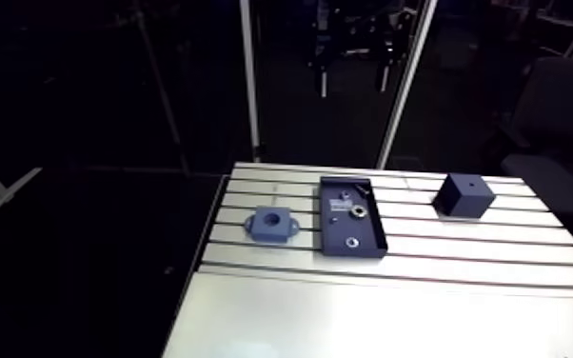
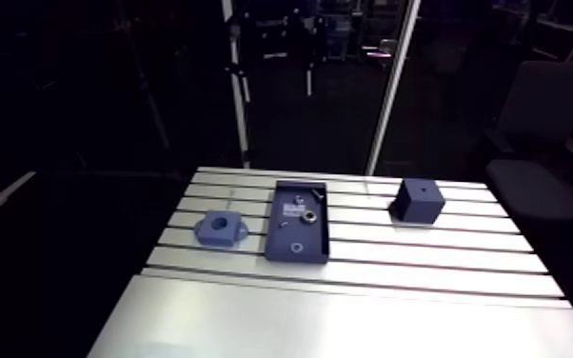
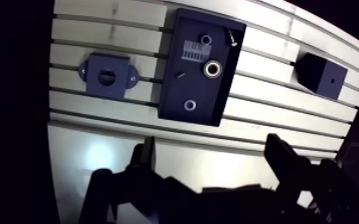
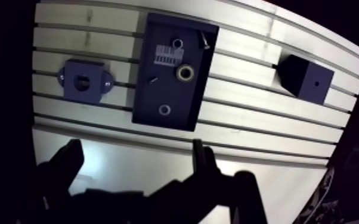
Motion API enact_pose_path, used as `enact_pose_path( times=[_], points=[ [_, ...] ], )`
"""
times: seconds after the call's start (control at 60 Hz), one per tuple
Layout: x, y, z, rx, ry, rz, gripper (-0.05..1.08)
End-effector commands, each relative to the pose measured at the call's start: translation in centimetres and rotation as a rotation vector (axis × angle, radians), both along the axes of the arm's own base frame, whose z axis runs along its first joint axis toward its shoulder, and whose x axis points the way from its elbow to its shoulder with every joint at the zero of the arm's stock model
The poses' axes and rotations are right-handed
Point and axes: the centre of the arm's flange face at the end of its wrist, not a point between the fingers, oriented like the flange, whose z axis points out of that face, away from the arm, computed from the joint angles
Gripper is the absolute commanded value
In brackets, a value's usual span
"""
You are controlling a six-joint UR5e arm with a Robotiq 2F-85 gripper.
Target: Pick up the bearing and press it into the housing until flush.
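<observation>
The gripper (image 3: 212,146) is spread wide, its 2 fingers (image 3: 146,156) well apart with nothing between them and nothing touching them. In the wrist view it hangs above the plain near strip of the slotted aluminium table (image 3: 277,113), short of all the parts.

The bearing (image 3: 212,68), a metal ring with a brassy tint, lies flat in a dark rectangular tray (image 3: 176,101) ahead of the gripper. It sits toward the tray's far half, beside a white label (image 3: 192,49). 2 smaller rings (image 3: 189,105) and 2 small screws (image 3: 232,40) lie in the same tray, apart from the bearing.

The blue flanged housing (image 3: 107,75) stands on the table just beside the tray, its round bore facing up. On the tray's other side, well apart, sits a dark blue cube block (image 3: 320,74) with a small hole in its top.
</observation>
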Motion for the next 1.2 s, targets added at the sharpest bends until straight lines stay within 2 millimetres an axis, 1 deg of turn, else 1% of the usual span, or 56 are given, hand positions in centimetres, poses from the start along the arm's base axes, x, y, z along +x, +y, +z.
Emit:
enact_pose_path(
  times=[0.017, 0.067, 0.1, 0.117, 0.183, 0.2, 0.233, 0.283, 0.3, 0.417, 0.433, 0.45, 0.467, 0.483, 0.517, 0.6, 0.633, 0.717, 0.733, 0.75, 0.767, 0.85, 0.867, 0.883, 0.9, 0.95, 0.983, 1.1, 1.2],
  points=[
    [-1.2, 1.1, -2.4, -0.001, -0.019, 0.035, 0.00],
    [-1.5, 1.4, -2.8, -0.002, -0.020, 0.036, 0.00],
    [-1.9, 1.9, -3.7, -0.002, -0.017, 0.035, 0.00],
    [-1.9, 1.9, -3.7, -0.002, -0.017, 0.035, 0.00],
    [-2.1, 2.4, -4.8, -0.001, -0.010, 0.028, 0.00],
    [-2.1, 2.4, -4.8, -0.001, -0.010, 0.028, 0.00],
    [-2.1, 2.6, -5.9, -0.002, -0.015, 0.024, 0.00],
    [-2.1, 2.7, -6.3, -0.002, -0.016, 0.023, 0.00],
    [-2.1, 2.8, -6.8, -0.002, -0.020, 0.021, 0.01],
    [-2.0, 2.8, -7.9, -0.003, -0.022, 0.019, 0.01],
    [-1.9, 2.8, -8.3, -0.002, -0.023, 0.019, 0.03],
    [-1.9, 2.8, -8.3, -0.002, -0.023, 0.019, 0.03],
    [-2.0, 2.8, -8.8, -0.002, -0.025, 0.019, 0.10],
    [-2.0, 2.8, -8.8, -0.002, -0.025, 0.019, 0.10],
    [-2.2, 2.9, -9.8, -0.002, -0.028, 0.018, 0.18],
    [-2.4, 2.9, -10.4, -0.001, -0.030, 0.018, 0.21],
    [-2.3, 2.9, -11.5, -0.003, -0.050, 0.015, 0.25],
    [-2.4, 2.9, -12.3, -0.003, -0.057, 0.010, 0.27],
    [-2.4, 2.9, -12.7, -0.003, -0.059, 0.010, 0.30],
    [-2.4, 2.9, -12.7, -0.003, -0.059, 0.010, 0.30],
    [-2.5, 2.9, -13.0, -0.003, -0.057, 0.010, 0.32],
    [-2.5, 2.9, -13.7, -0.003, -0.051, 0.017, 0.36],
    [-2.5, 2.9, -13.9, -0.003, -0.047, 0.019, 0.40],
    [-2.5, 2.9, -13.9, -0.003, -0.047, 0.019, 0.40],
    [-2.5, 2.9, -14.2, -0.003, -0.041, 0.019, 0.43],
    [-2.5, 2.9, -14.4, -0.003, -0.036, 0.019, 0.44],
    [-2.4, 2.9, -15.0, -0.003, -0.035, 0.019, 0.44],
    [-2.3, 3.0, -15.9, -0.003, -0.043, 0.012, 0.44],
    [-2.2, 4.2, -16.5, -0.003, -0.041, -0.007, 0.44]
  ],
)
